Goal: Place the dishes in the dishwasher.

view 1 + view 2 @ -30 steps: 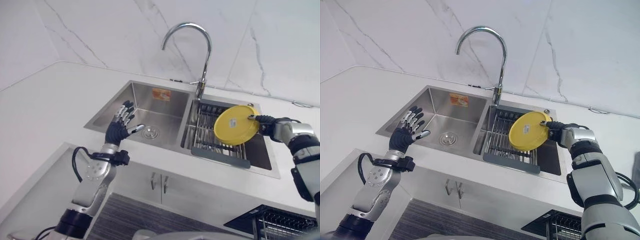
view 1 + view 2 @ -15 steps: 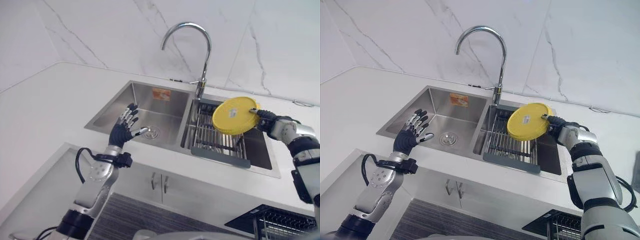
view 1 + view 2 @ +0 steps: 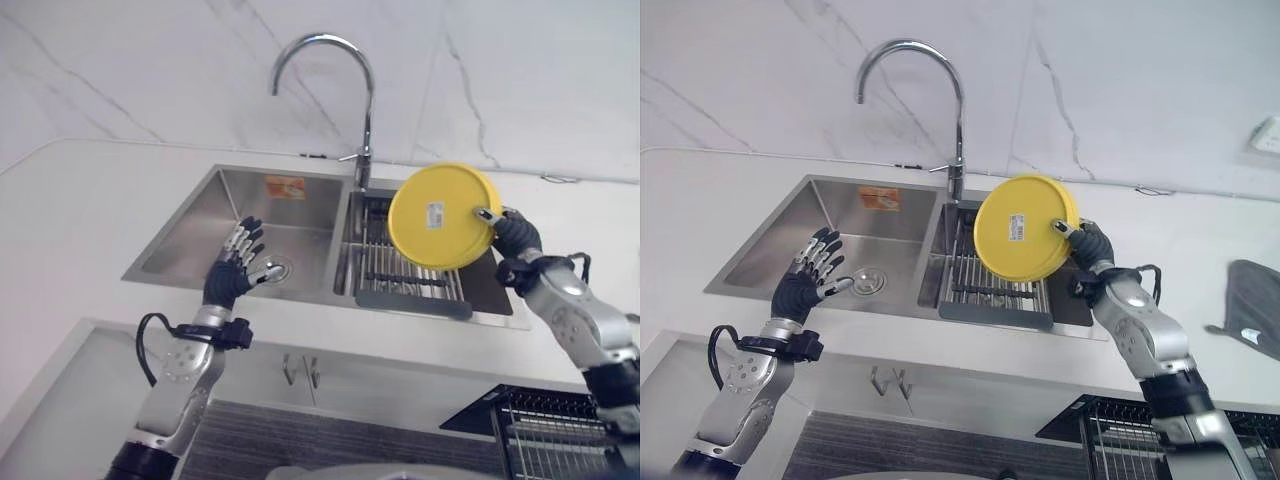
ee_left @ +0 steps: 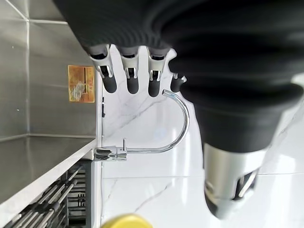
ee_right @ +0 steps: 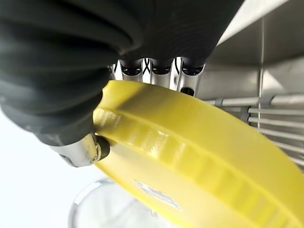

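Observation:
A round yellow plate is held up on edge above the right sink basin, its underside with a small label facing me. My right hand is shut on the plate's right rim, thumb on the underside and fingers behind; the right wrist view shows the yellow plate pinched between thumb and fingers. My left hand hovers open over the front edge of the left sink basin, fingers spread, holding nothing. The corner of the dishwasher rack shows at lower right.
A double steel sink is set in the white counter, with a wire drying rack in the right basin and a curved chrome tap behind. A grey cloth lies on the counter at far right. Cabinet doors sit below.
My right hand has lifted the plate higher and drawn it nearer, turning its underside more toward me. The camera has shifted, moving the whole scene. The left hand stays spread near the left basin.

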Motion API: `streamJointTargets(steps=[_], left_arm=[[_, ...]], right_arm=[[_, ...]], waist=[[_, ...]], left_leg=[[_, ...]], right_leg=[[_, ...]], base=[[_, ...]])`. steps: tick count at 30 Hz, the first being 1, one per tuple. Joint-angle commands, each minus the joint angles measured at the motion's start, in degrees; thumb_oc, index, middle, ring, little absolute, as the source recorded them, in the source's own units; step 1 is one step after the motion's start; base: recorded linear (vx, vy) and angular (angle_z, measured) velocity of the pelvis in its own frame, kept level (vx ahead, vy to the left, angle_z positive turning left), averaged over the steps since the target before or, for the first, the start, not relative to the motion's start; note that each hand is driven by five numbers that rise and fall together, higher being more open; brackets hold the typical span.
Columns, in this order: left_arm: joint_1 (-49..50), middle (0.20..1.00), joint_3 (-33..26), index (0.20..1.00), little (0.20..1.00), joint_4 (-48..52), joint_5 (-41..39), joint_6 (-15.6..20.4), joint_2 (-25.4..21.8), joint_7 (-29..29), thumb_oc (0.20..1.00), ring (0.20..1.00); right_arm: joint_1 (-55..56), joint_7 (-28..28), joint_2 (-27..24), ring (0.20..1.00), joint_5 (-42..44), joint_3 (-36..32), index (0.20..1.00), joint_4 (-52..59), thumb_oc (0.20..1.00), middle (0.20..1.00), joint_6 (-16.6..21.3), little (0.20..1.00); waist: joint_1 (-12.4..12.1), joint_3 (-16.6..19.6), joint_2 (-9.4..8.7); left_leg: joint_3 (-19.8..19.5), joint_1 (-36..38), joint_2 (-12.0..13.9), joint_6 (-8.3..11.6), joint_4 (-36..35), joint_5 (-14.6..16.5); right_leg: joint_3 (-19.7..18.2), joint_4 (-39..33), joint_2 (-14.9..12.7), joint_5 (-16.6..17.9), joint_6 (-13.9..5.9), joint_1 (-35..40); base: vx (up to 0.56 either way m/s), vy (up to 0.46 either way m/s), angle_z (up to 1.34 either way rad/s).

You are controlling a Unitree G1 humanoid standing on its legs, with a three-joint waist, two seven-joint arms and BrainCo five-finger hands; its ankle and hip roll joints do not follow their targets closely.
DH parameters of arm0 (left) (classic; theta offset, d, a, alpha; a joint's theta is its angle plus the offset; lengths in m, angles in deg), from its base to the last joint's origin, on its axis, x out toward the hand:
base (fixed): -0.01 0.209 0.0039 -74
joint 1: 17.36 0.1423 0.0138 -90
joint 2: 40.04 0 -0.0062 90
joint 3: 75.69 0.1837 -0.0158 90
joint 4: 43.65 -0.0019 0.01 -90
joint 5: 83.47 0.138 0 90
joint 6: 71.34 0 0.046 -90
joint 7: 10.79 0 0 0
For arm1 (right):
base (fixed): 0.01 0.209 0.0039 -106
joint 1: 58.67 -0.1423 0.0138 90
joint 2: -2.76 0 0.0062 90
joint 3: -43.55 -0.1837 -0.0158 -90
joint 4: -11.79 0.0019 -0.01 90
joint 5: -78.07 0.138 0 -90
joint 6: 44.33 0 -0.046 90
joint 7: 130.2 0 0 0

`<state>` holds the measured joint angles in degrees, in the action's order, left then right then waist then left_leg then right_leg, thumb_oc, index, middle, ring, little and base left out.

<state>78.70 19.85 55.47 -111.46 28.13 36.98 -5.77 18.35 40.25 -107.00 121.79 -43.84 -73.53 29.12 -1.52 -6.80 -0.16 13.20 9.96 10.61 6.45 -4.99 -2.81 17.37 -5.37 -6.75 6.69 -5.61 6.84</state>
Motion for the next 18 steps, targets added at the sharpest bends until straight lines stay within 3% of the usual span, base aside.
streamJointTargets(steps=[1,8,9,10,11,12,15,18], left_arm=[[-1.39,1.0,-1.74,1.0,1.0,3.86,3.02,4.65,-1.35,0.77,1.0,1.0],[0.12,1.0,-3.71,1.0,1.0,7.14,5.2,8.42,0.03,0.85,1.0,1.0],[-0.18,1.0,-4.76,1.0,1.0,10.8,8.63,12.67,0.55,2.18,1.0,1.0],[-0.58,1.0,-5.19,1.0,1.0,11.94,9.56,14.11,0.48,3.48,1.0,1.0],[-1.23,1.0,-5.65,1.0,1.0,12.86,10.2,15.69,0.3,4.6,1.0,1.0],[-1.6,1.0,-5.73,1.0,1.0,12.95,10.6,16.43,0.28,4.77,1.0,1.0],[-4.54,1.0,-5.46,1.0,1.0,13.66,15.33,16.12,-0.62,5.37,1.0,1.0],[-6.65,1.0,-4.64,1.0,1.0,14.86,18.04,15.52,-3.15,3.74,1.0,1.0]], right_arm=[[-6.22,0.24,-1.14,0.2,-1.84,-5.79,0.2,1.93,0.2,0.2,6.88,0.2],[3.12,1.33,-0.05,0.2,-2.72,-12.09,0.2,8.82,0.2,0.2,7.52,0.2],[7.16,1.43,0.91,0.2,-1.31,-15.27,0.2,10.75,0.2,0.2,7.84,0.2],[8.35,2.04,0.97,0.2,-0.28,-15.94,0.2,10.93,0.2,0.2,9.4,0.2],[8.9,2.08,1.4,0.2,-0.46,-16.21,0.2,11.31,0.2,0.2,10.9,0.2],[9.1,1.88,1.75,0.2,-0.76,-16.18,0.2,11.58,0.2,0.2,11.33,0.2],[11.05,0.42,4.12,0.2,-2.4,-16.51,0.2,15.57,0.2,0.2,13.12,0.2],[14.41,1.41,4.63,0.2,-2.85,-18.73,0.2,19.09,0.2,0.2,15.42,0.2]], waist=[[0.37,0.17,-0.79],[2.71,0.39,-0.37],[3.82,-1.14,-1.31],[3.38,-2.31,-2.27],[3.36,-2.85,-2.93],[3.66,-3.01,-2.86],[6.35,-3.55,-2.34],[8.22,-5.03,-3.54]], left_leg=[[1.29,0.61,1.15,0.02,-0.01,1.6],[4.06,-0.16,2.15,0.67,-0.01,0.58],[2.1,-0.88,0.1,0.18,7.3,2.51],[-2.72,-3.76,-2.68,-0.87,15.22,5.02],[-6.23,-5.02,-5.97,-2.54,15.94,8.56],[-6.22,-4.01,-6.69,-3.19,13.99,9.89],[-6.0,0.6,-8.31,-4.38,5.08,8.55],[-8.06,1.87,-10.32,-5.13,1.87,8.55]], right_leg=[[-0.88,0.37,-0.8,-5.62,0.06,2.48],[-2.64,0.37,0.66,-5.87,0.44,0.83],[-5.31,0.37,0.36,-5.34,0.75,0.14],[-7.1,0.37,-0.05,-4.29,0.83,-0.14],[-8.97,0.37,-0.66,-2.92,0.24,-1.09],[-9.86,0.37,-0.73,-2.49,-0.17,-1.46],[-11.94,1.35,-2.3,1.95,-3.5,-6.35],[-14.03,4.13,-4.83,6.46,-5.5,-11.08]], base=[[0.0,-0.15,-0.23],[-0.05,-0.027,-0.06],[-0.36,0.158,-0.07],[-0.44,0.307,-0.32],[-0.27,0.288,-0.73],[-0.24,0.413,-1.19],[-0.17,0.324,-0.88],[-0.2,0.277,-0.23]])
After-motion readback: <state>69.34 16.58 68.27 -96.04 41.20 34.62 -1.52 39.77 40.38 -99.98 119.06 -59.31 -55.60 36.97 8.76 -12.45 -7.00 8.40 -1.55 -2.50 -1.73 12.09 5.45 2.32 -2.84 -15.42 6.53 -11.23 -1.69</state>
